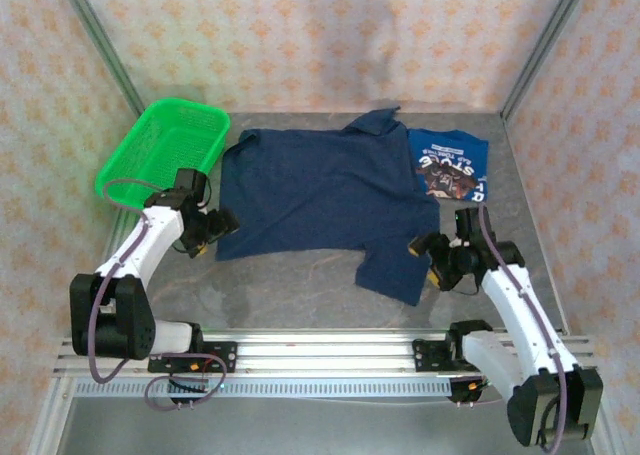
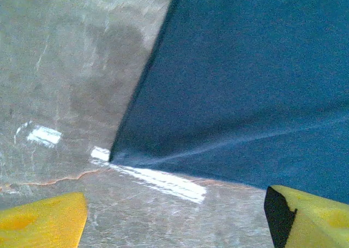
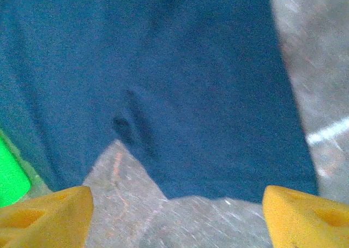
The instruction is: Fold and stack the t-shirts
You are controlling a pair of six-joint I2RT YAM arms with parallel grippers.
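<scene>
Navy tee [image 1: 320,190] lies spread flat mid-table, one sleeve pointing toward the near right. Blue tee [image 1: 452,165] sits folded at the far right, touching the navy one's right edge. Basket [image 1: 150,150] is far left, apart from both. Left gripper [image 1: 215,227] is low at the navy tee's near-left corner, jaws wide, nothing between the pads [image 2: 43,221]; the corner lies just ahead. Right gripper [image 1: 428,257] is at the near-right sleeve, jaws wide too, hem just ahead, not gripped.
</scene>
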